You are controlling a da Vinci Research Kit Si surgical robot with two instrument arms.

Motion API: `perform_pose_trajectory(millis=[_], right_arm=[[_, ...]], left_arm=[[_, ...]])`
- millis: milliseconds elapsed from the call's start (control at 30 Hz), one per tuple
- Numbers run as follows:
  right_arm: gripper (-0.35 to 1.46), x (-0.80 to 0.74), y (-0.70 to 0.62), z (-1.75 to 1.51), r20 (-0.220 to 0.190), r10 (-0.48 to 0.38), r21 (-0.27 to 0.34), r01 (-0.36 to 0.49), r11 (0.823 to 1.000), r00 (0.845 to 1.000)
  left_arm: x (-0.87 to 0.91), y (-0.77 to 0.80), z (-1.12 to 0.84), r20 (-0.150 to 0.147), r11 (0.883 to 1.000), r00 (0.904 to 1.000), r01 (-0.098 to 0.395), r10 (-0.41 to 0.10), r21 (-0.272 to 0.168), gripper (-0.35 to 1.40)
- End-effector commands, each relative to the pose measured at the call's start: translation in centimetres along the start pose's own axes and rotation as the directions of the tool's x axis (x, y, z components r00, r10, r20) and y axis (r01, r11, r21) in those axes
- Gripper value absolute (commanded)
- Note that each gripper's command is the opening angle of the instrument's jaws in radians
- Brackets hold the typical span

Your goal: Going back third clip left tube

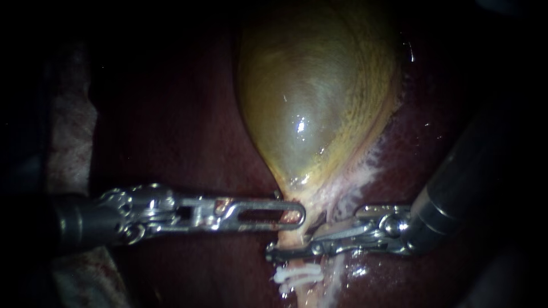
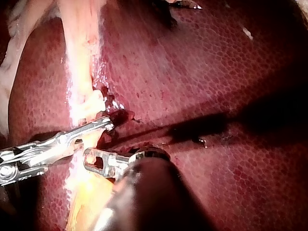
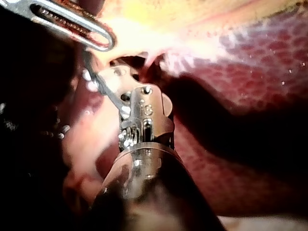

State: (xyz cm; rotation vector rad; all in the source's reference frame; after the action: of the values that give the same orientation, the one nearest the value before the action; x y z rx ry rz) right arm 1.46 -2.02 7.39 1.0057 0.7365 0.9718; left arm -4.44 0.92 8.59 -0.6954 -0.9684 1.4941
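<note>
The yellow-green gallbladder (image 1: 311,97) lies on the dark red liver (image 1: 182,131). My left instrument (image 1: 297,217) comes in from the left, its slotted jaws shut on the gallbladder's narrow neck. A pale tube (image 1: 311,285) runs down from the neck, with white clips (image 1: 294,278) across it. My right instrument (image 1: 288,244) reaches in from the right just above the clips; a gap shows between its thin jaws and they lie against the tube. In the left wrist view the right instrument (image 2: 107,124) crosses the pale tube (image 2: 82,77) ahead of my left instrument (image 2: 95,161).
Whitish frayed tissue (image 1: 365,165) edges the gallbladder on the right. A pale cloth-like mass (image 1: 68,131) sits at the far left. In the right wrist view the left instrument's slotted jaw (image 3: 72,24) lies just beyond my right instrument (image 3: 101,84), against yellow tissue.
</note>
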Motion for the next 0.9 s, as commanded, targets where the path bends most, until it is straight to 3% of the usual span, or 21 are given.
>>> perform_pose_trajectory(millis=[33, 633, 700, 833, 900], right_arm=[[-0.19, 0.00, 0.00, 0.00, 0.000, 0.000, 0.000, 0.000, 1.000, 1.000], [-0.17, 0.00, -0.01, 0.00, 0.000, 0.000, 0.000, 0.000, 1.000, 1.000], [-0.05, 0.00, -0.01, -0.01, -0.002, 0.000, 0.002, 0.000, 1.000, 1.000], [0.39, 0.00, 0.00, -0.02, -0.014, -0.014, 0.009, 0.014, 1.000, 1.000], [0.46, -0.01, 0.00, -0.02, -0.025, -0.045, 0.016, 0.045, 0.999, 0.999]], left_arm=[[0.00, 0.00, 0.00, 0.000, 1.000, 1.0000, 0.000, 0.000, 0.000, -0.35], [0.00, 0.00, 0.00, 0.000, 1.000, 1.0000, 0.000, 0.000, 0.000, -0.35], [0.00, 0.00, 0.00, 0.000, 1.000, 1.0000, 0.000, 0.000, 0.000, -0.35], [0.01, 0.00, 0.01, 0.000, 1.000, 1.0000, 0.000, 0.000, 0.000, -0.35], [0.01, 0.00, 0.02, 0.000, 1.000, 1.0000, 0.000, 0.000, 0.000, -0.35]])
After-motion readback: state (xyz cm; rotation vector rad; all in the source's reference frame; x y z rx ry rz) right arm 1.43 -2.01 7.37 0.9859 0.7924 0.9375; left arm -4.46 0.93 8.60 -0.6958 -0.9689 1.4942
